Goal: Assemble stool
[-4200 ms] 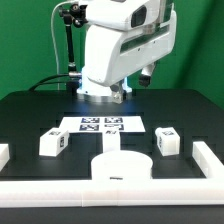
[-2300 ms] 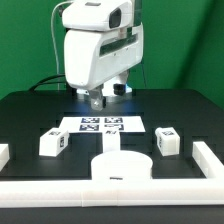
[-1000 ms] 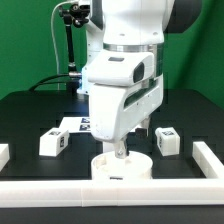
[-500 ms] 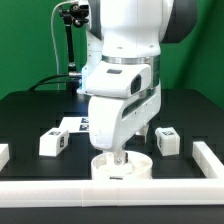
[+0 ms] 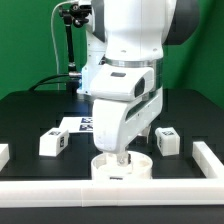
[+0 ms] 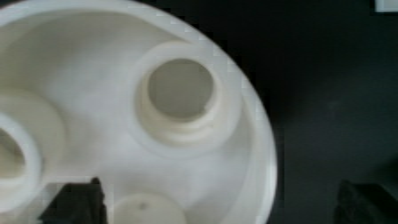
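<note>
**Straddling the rim: how this grasp could go wrong**

We see the arm's two-finger gripper (image 5: 121, 158) low over the thick round white plastic seat (image 5: 122, 171). The seat lies on the black table (image 5: 30, 115), just behind the long white front rail (image 5: 60, 192). The jaws stand wide apart and hold nothing. In the wrist view one dark finger (image 6: 80, 200) hangs over the seat's recessed face, near a round socket (image 6: 183, 95). The other finger hangs beyond the rim over bare table, so the rim lies between them. We cannot tell whether either tip touches the plastic.

We judge the main risk to be an off-centre pinch. Closing on one spot of the rim leaves most of the disc hanging to one side, so it could tilt or swing on lifting. The smooth plastic could also slip out of the jaws.

If the inner finger lands on a raised socket wall, the jaws would close unevenly and skew the seat. Dropping too low could drive the outer finger into the table. A sideways nudge could shove the seat against the front rail.

Two short white block legs with black-and-white tags stand apart from the seat, one at the exterior view's left (image 5: 52, 143) and one at its right (image 5: 167, 141). The right one is near the arm's body, and a careless swing could knock it. We do not see a third leg.
</note>
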